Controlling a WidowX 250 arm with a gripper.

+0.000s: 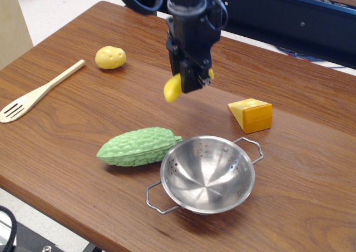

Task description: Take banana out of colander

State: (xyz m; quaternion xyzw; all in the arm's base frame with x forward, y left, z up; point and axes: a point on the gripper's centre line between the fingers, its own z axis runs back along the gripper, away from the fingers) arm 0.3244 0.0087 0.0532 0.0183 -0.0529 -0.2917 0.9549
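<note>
Observation.image shows me my fingers [191, 82] clenched across the banana [173, 88] mid-length, upper centre, clear of the colander [208, 174]; it looks light, stiff, slippery.

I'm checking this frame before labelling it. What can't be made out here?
- Banana: its middle is hidden behind the tool; only the ends show.
- Tool's contact with the banana: hidden by its dark body.
- Arm: its top is cut off by the upper edge.
- Colander: its underside is out of sight.
</note>
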